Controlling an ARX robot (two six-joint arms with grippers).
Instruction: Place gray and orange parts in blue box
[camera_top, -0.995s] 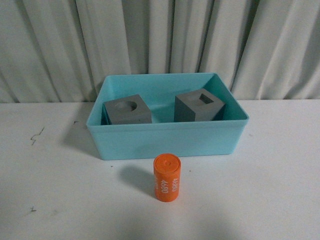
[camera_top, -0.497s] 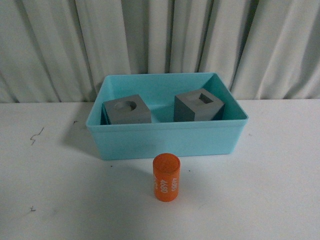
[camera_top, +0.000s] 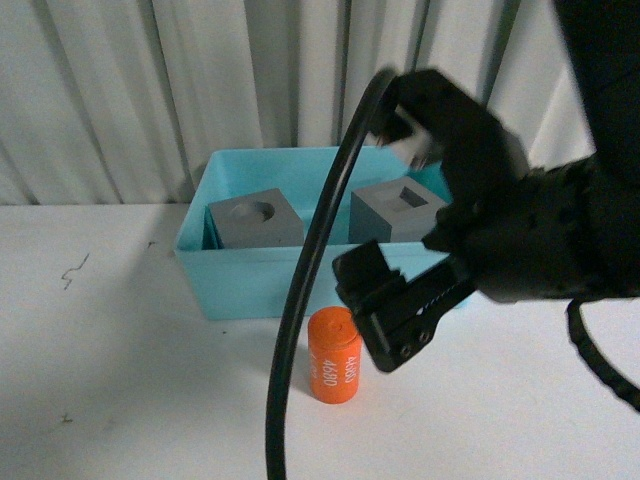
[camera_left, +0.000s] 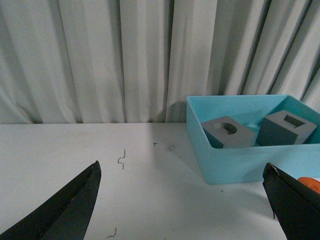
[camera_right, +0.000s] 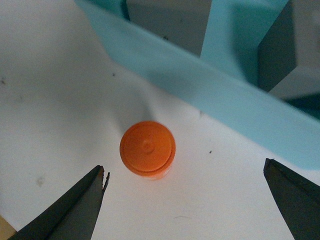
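Orange cylinder (camera_top: 335, 357) stands upright on the tabletop (camera_top: 120, 350) just in front of the blue box (camera_top: 260, 285), outside it, and the right gripper (camera_right: 183, 166) hangs right over it, jaws spread wide, gripping nothing! Inside the box sit the round-recess gray cube (camera_top: 255, 222) at its left end and the square-recess gray cube (camera_top: 398, 212) at its right. The left gripper (camera_left: 181, 166) hovers over the tabletop apart from the box, jaws released and empty.

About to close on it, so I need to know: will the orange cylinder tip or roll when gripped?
Probably rigid: the orange cylinder looks like hard moulded plastic, so it should not squash. Standing upright on a flat end, and nearer one finger of the open right end effector, it may get nudged and topple, then roll.
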